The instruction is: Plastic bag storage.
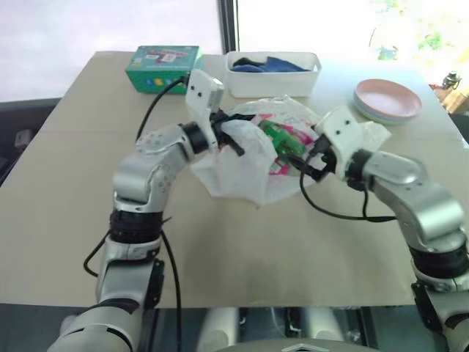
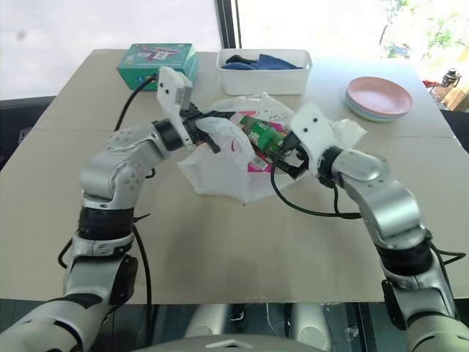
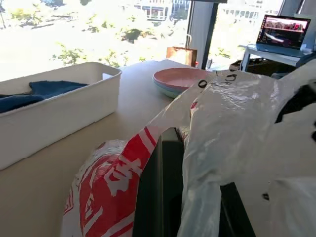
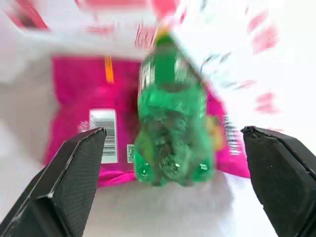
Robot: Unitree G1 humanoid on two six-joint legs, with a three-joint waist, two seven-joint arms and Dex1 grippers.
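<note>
- The thin, crinkly, translucent white plastic bag with red print lies bunched near the middle of the pale beige table, between the two arms.
- Its mouth gapes toward the right arm; inside lie a green plastic bottle on its side and, under it, a bright pink snack packet with a barcode label.
- The left gripper is clenched on a fold of the plastic bag, holding that edge up off the table.
- The right gripper stands spread wide at the bag's mouth, its black fingers either side of the green bottle's base and apart from it, grasping nothing.
- Behind the bag, near the table's far edge, sits a white rectangular plastic bin with a dark blue cloth in it.
- To its left rests a green printed cardboard box.
- To its right is a stack of shallow plates, pink one on top.
</note>
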